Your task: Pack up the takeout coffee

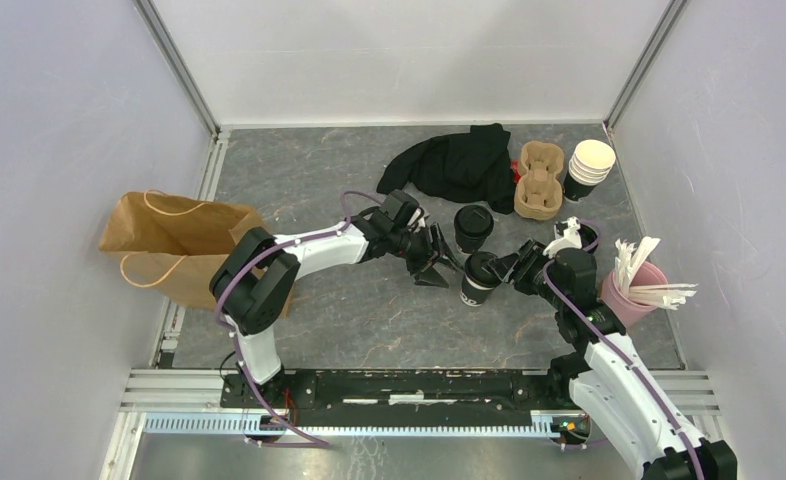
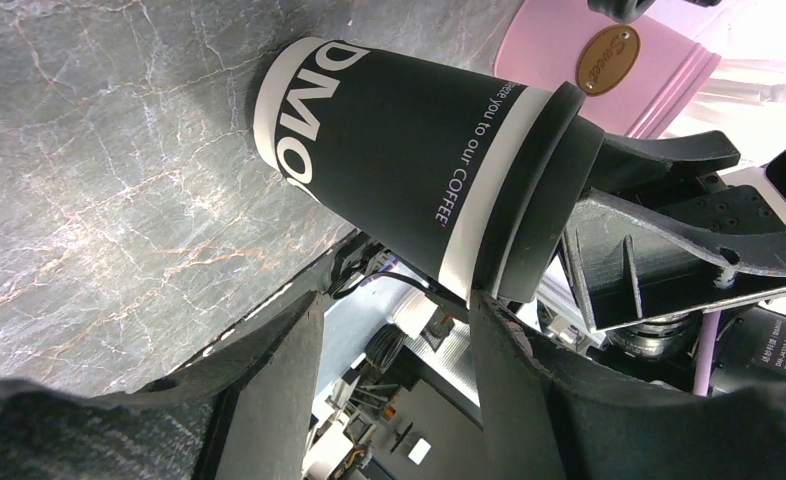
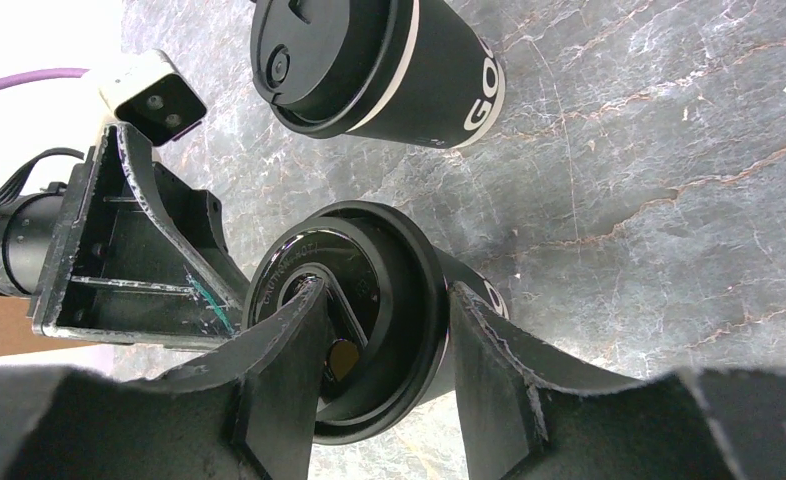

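Two capped black takeout cups stand mid-table: a far one (image 1: 472,228) and a near one (image 1: 480,278). My left gripper (image 1: 439,265) is open and empty just left of the near cup; its wrist view shows that cup's side (image 2: 389,140) and lid (image 2: 544,195) beyond the spread fingers (image 2: 269,390). My right gripper (image 1: 515,268) is at the near cup's right, jaws apart, straddling the lid's rim (image 3: 354,310): one finger (image 3: 289,350) over the lid top, the other outside the rim. The far cup (image 3: 369,60) lies beyond.
A brown paper bag (image 1: 169,245) lies at the left. A cardboard cup carrier (image 1: 539,180), a black cloth (image 1: 459,165) and stacked lidless cups (image 1: 589,165) are at the back right. A pink holder of stirrers (image 1: 634,290) stands beside my right arm.
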